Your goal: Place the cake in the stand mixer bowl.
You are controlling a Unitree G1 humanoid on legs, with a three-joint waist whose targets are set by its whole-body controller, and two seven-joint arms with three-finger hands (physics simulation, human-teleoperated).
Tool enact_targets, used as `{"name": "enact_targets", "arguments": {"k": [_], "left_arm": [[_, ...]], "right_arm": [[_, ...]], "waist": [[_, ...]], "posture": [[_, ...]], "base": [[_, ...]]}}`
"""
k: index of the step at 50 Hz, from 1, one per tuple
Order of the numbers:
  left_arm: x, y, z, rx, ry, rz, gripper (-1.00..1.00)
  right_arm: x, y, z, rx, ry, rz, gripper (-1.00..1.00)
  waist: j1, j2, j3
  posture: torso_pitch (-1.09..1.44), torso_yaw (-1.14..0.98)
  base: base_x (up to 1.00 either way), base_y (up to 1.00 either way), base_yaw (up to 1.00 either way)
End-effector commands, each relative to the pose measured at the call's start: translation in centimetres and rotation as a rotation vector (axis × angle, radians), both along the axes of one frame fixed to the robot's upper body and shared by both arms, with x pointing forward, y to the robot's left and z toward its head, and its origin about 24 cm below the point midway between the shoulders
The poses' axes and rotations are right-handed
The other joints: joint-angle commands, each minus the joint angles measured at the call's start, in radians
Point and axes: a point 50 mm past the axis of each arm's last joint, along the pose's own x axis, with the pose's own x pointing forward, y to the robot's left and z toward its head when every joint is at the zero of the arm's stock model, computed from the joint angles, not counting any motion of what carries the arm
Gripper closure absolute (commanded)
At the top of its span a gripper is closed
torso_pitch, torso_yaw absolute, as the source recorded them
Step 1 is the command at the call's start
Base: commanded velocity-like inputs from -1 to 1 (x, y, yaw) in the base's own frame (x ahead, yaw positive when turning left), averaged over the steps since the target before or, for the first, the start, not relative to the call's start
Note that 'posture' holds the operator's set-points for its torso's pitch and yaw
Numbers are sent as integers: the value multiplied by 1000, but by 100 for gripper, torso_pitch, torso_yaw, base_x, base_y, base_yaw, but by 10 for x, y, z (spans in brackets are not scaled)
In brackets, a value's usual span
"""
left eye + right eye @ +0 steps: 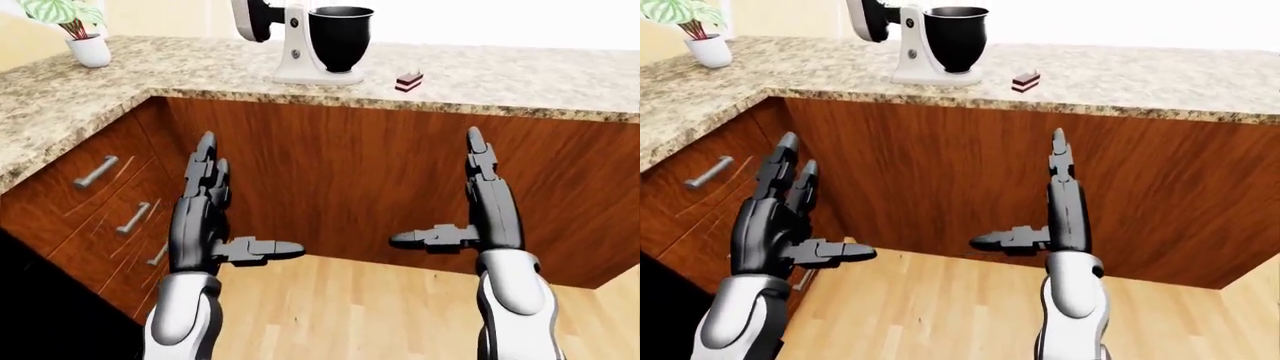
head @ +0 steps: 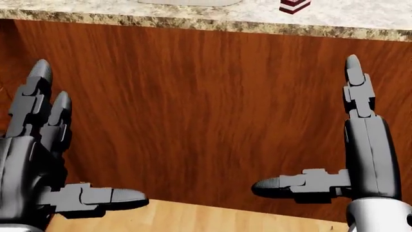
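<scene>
We hold both dark three-fingered hands up before a reddish-brown wooden cabinet face (image 1: 340,180), each one spread wide and gripping nothing. Our left hand (image 1: 205,217) has its two long fingers pointing up and its thumb jutting toward the view's centre; our right hand (image 1: 480,217) mirrors it, fingers upright and thumb stretched leftward.

The small layered slice of cake, pink and dark brown (image 1: 408,81), sits on the speckled granite tabletop (image 1: 520,82) well above and beyond both hands in the left-eye view. It lies up and to the left of our right hand's fingertips and well apart from them, and farther still from our left hand. In the head view only its lower part shows at the top edge.

Just left of the cake, near but not touching it, stands the white stand mixer (image 1: 290,45) with its glossy black bowl (image 1: 340,34) seated on the base.

At the far left of the tabletop rests a white pot with a green leafy plant (image 1: 85,37). Brushed metal drawer handles (image 1: 95,171) line the cabinet side at the left, and pale wooden floorboards (image 1: 350,307) spread beneath our forearms.
</scene>
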Motion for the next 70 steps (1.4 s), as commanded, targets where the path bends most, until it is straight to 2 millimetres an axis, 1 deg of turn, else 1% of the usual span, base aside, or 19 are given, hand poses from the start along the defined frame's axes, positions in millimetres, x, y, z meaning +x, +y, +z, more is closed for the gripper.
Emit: {"name": "enact_targets", "arguments": {"k": [1, 6, 9, 10, 12, 18, 22, 23, 25, 31, 35, 45, 49, 50, 51, 55, 59, 62, 70], "left_arm": [[-5, 2, 16, 9, -100, 17, -100], [-4, 3, 16, 8, -100, 18, -100], [-4, 3, 16, 8, -100, 18, -100], [-4, 3, 16, 8, -100, 18, -100], [-4, 3, 16, 7, -100, 19, -100], [-4, 4, 16, 6, -101, 21, -100], [-4, 4, 16, 6, -101, 21, -100], [-4, 4, 16, 6, -101, 21, -100], [-4, 4, 15, 6, -100, 22, -100], [-4, 4, 16, 6, -101, 22, -100], [-4, 5, 16, 5, -101, 23, -100], [-5, 5, 16, 5, -103, 24, -100], [-5, 5, 17, 4, -103, 24, -100], [-5, 5, 17, 5, -104, 24, -100], [-5, 5, 17, 4, -104, 25, -100], [-7, 6, 21, 1, -109, 25, -100], [-8, 7, 26, -2, -121, 26, -100], [-10, 8, 30, -5, -129, 29, -100], [-11, 9, 34, -4, -138, 31, -100]], "right_arm": [[-3, 5, 16, -10, -95, 28, -100], [-3, 5, 16, -10, -96, 29, -100], [-3, 5, 16, -12, -95, 28, -100], [-3, 5, 16, -11, -96, 28, -100], [-2, 5, 15, -11, -94, 29, -100], [-2, 5, 15, -12, -94, 29, -100], [-2, 5, 15, -12, -94, 30, -100], [-2, 5, 15, -13, -94, 29, -100], [-2, 5, 15, -13, -94, 30, -100], [-2, 5, 15, -13, -94, 30, -100], [-2, 6, 15, -13, -93, 30, -100], [-3, 7, 16, -15, -93, 33, -100], [-2, 7, 16, -16, -93, 34, -100], [-3, 6, 16, -16, -94, 34, -100], [-3, 6, 16, -16, -95, 34, -100], [-5, 6, 17, -21, -99, 34, -100], [-8, 6, 21, -28, -113, 34, -100], [-9, 6, 22, -31, -116, 33, -100], [-9, 7, 22, -33, -119, 37, -100]], "waist": [[3, 0, -13], [0, 52, -1], [-6, 133, -22], [4, 104, -17], [4, 113, -4], [18, 59, -10], [21, -41, -34], [7, 1, -21], [7, -15, -14], [-4, 36, -1], [-13, 128, -27], [23, 54, -11], [20, -50, -42], [10, 3, -21], [16, -20, -18], [0, 3, -17], [-9, 51, -4], [-14, 130, -30], [16, 81, -17]], "posture": [[0, 0], [0, 0], [0, 0], [0, 0], [0, 0], [0, 0], [0, 0], [0, 0], [0, 0], [0, 0], [0, 0], [0, 0], [0, 0], [0, 0], [0, 0], [0, 0], [0, 0], [0, 0], [0, 0]], "base": [[23, 0, 0], [22, 0, 0], [26, 0, 0], [29, 0, 0], [28, 0, 0], [29, 0, 0], [30, 0, 0], [30, 0, 0], [30, 0, 0], [30, 0, 0], [30, 0, 0], [31, 0, 0], [30, 0, 0], [30, 0, 0], [30, 0, 0], [30, 0, 0], [30, 0, 0], [30, 0, 0], [30, 0, 0]]}}
